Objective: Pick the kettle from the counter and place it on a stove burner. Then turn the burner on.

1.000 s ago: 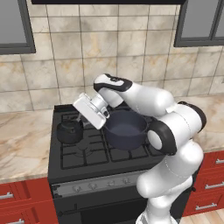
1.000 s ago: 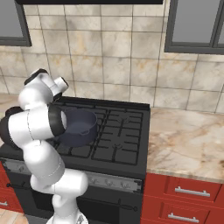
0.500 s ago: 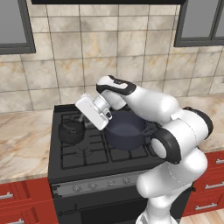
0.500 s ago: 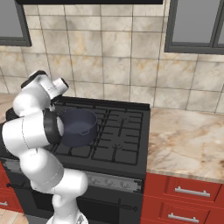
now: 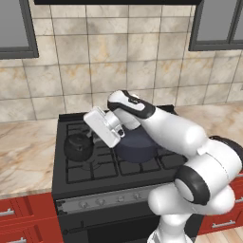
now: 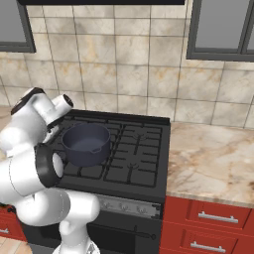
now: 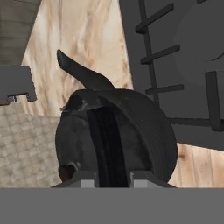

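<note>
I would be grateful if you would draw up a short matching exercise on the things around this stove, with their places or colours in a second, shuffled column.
Things:
1. kettle
2. pot
3. counter
4. drawer fronts

Places or colours:
A. red, below the worktop
B. dark grey, two side handles, on the stove centre
C. beige marbled stone beside the stove
D. black, on the stove's left-rear grate, at the gripper

Pairs: 1-D, 2-B, 3-C, 4-A
</note>
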